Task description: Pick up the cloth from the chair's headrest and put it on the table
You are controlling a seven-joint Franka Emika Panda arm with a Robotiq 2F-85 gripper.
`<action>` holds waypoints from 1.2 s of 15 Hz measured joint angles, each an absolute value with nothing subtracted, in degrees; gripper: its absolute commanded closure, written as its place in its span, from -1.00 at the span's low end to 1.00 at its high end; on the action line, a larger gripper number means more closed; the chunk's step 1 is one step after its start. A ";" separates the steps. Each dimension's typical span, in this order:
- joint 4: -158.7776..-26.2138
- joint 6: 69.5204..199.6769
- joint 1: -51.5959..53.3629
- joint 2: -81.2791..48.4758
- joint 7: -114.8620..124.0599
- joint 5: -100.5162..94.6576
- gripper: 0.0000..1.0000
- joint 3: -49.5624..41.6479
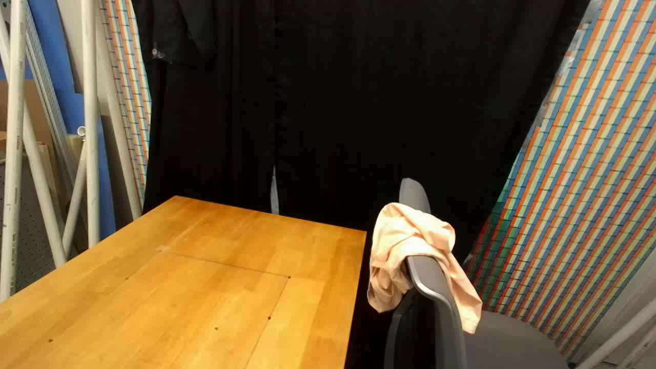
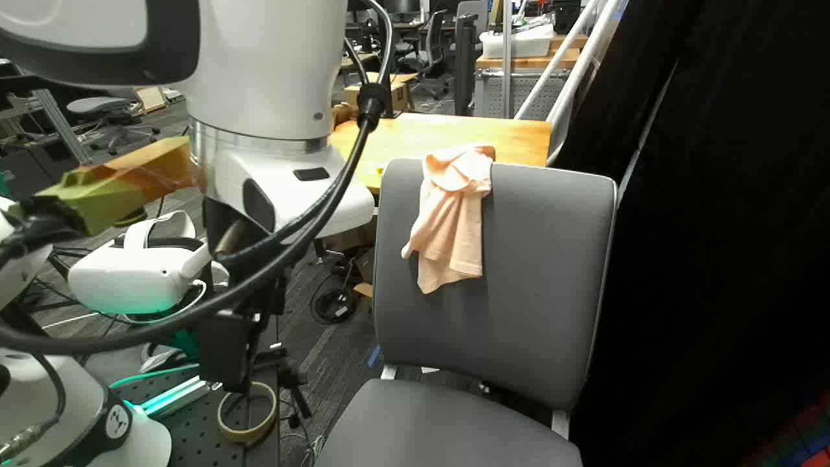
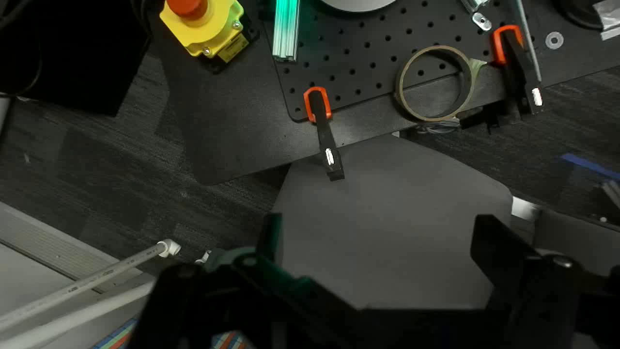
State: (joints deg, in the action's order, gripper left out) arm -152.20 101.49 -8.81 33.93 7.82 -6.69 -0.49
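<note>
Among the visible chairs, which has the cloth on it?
The grey foreground chair: the peach cloth hangs over its backrest. In an exterior view, no cloth shows on the background chairs.

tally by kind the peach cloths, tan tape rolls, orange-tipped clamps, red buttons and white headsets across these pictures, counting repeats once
Peach cloth: 1
Tan tape roll: 1
Orange-tipped clamps: 2
Red button: 1
White headset: 1
Total: 6
</note>
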 measured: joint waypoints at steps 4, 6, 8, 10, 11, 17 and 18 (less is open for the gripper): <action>-152.20 101.49 -8.81 33.95 7.82 -6.69 -1.00 -0.49; -152.20 101.49 -8.81 33.95 7.82 -6.69 -1.00 -0.49; -152.20 101.49 -8.81 33.95 7.82 -6.69 -1.00 -0.49; -152.20 101.49 -8.81 33.94 7.82 -6.69 -1.00 -0.49; -152.20 101.49 -8.81 33.95 7.81 -6.69 -1.00 -0.49; -150.89 101.75 -7.90 33.32 6.93 -6.69 -1.00 -0.40; -149.51 102.04 -7.02 32.62 6.02 -6.82 -1.00 -0.15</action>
State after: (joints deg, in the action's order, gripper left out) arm -149.51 102.04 -7.02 32.62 6.02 -6.82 -0.15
